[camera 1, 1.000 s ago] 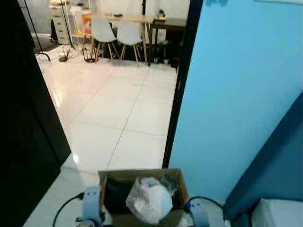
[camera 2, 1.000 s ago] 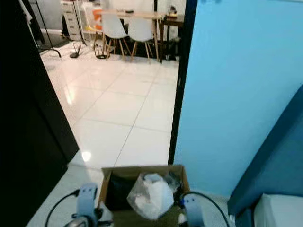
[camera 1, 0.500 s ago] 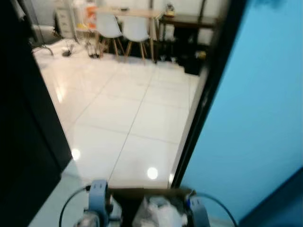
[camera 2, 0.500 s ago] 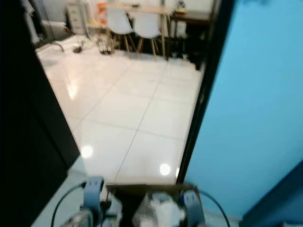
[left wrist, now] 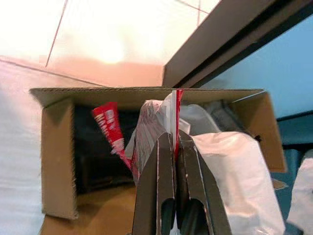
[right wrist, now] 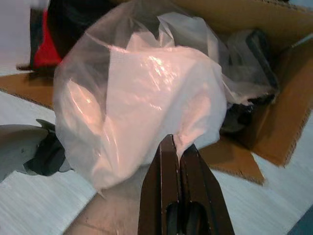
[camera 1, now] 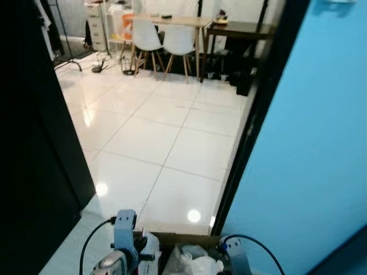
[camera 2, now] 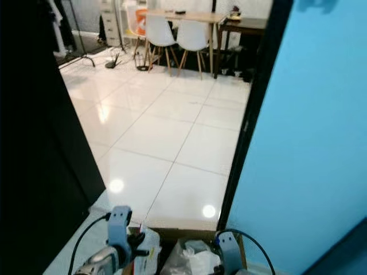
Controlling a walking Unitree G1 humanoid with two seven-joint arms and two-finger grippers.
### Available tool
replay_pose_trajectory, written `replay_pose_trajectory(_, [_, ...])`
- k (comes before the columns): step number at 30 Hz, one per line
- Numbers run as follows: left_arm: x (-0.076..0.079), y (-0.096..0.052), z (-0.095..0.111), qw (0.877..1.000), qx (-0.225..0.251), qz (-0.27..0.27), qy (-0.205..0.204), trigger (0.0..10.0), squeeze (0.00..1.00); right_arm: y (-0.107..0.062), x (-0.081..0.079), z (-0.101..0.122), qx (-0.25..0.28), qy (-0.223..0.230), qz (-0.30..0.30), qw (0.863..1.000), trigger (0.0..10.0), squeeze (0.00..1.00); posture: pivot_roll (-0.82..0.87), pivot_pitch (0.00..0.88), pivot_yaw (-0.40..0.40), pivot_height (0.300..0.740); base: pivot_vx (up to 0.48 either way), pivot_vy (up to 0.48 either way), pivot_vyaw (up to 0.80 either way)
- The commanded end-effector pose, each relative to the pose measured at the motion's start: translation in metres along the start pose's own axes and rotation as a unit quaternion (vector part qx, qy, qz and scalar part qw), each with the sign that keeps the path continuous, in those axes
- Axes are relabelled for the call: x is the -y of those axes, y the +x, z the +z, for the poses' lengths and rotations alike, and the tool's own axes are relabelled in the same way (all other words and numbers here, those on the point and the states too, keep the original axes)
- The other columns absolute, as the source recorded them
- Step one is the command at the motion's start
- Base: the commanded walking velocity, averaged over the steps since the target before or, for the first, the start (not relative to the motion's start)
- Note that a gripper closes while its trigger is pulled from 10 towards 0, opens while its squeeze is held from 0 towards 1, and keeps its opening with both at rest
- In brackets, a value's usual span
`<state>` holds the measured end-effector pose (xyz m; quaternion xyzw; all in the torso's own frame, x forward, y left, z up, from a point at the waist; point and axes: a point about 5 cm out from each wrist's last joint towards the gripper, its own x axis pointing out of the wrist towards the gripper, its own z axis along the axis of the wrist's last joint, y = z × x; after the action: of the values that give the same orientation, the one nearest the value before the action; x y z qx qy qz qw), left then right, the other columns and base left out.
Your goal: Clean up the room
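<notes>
An open cardboard box (camera 1: pixel 186 236) sits at the bottom edge of the eye views, between my two wrists. It holds a clear plastic bag (right wrist: pixel 146 98) of white stuff, dark items and a red and white wrapper (left wrist: pixel 110 129). My left gripper (left wrist: pixel 174 134) is over the box, shut on the wrapper's thin edge. At the bag's lower corner my right gripper (right wrist: pixel 172 139) is shut, pinching the plastic. The box (left wrist: pixel 56 161) rests on a pale surface.
A black panel (camera 1: pixel 28 143) stands close on the left, and a black door frame (camera 1: pixel 252 126) with a blue wall (camera 1: pixel 309 143) on the right. Glossy white tiles (camera 1: pixel 160 132) run ahead to a table with two white chairs (camera 1: pixel 166 34) and a dark desk (camera 1: pixel 235 28).
The camera has moved forward and tilted up: the doorway is nearer and the box has slid lower in view. Both grippers stay at the box.
</notes>
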<state>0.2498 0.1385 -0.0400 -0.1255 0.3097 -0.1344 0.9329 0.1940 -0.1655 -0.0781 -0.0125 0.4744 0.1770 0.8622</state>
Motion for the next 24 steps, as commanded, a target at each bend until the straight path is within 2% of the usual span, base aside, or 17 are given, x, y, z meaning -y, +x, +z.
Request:
replay_pose_trajectory(1, [0.003, 0.002, 0.005, 1.000, 0.011, -0.011, 0.000, 10.0, 0.00, 0.000, -0.001, 0.003, 0.008, -0.010, -0.002, 1.000, 10.0, 0.00, -0.14, 0.000, -0.058, 0.730, 0.000, 0.000, 0.00])
replay_pose_trajectory(4, [0.009, 0.006, 0.013, 0.999, 0.018, -0.028, 0.017, 10.0, 0.00, -0.001, 0.004, 0.009, 0.030, 0.006, -0.012, 0.999, 10.0, 0.00, -0.16, 0.000, -0.053, 0.730, 0.000, 0.000, 0.00])
replay_pose_trajectory(6, [0.007, 0.006, 0.012, 0.999, 0.006, -0.020, 0.050, 10.0, 0.00, -0.004, 0.013, 0.016, 0.054, 0.014, -0.026, 0.998, 10.0, 0.00, -0.23, 0.000, -0.039, 0.730, 0.000, 0.000, 0.00])
replay_pose_trajectory(10, [0.004, 0.004, 0.009, 0.997, -0.005, -0.005, 0.071, 10.0, 0.00, -0.007, 0.020, 0.020, 0.070, 0.011, -0.035, 0.997, 10.0, 0.00, -0.28, 0.000, -0.035, 0.730, 0.000, 0.000, 0.00])
replay_pose_trajectory(12, [0.002, 0.004, 0.007, 0.996, -0.013, 0.005, 0.083, 10.0, 0.00, -0.012, 0.029, 0.024, 0.093, 0.019, -0.050, 0.994, 10.0, 0.00, -0.33, 0.006, -0.031, 0.730, 0.000, 0.000, 0.00])
replay_pose_trajectory(18, [0.002, 0.004, 0.006, 0.996, -0.015, 0.009, 0.086, 10.0, 0.00, -0.016, 0.038, 0.024, 0.100, 0.034, -0.067, 0.992, 10.0, 0.00, -0.36, 0.030, -0.020, 0.730, 0.000, 0.000, 0.00])
replay_pose_trajectory(24, [0.012, 0.010, 0.013, 0.996, -0.011, -0.002, 0.093, 10.0, 0.00, -0.018, 0.043, 0.032, 0.113, 0.059, -0.084, 0.988, 10.0, 0.00, -0.39, 0.049, -0.011, 0.730, 0.000, 0.000, 0.00])
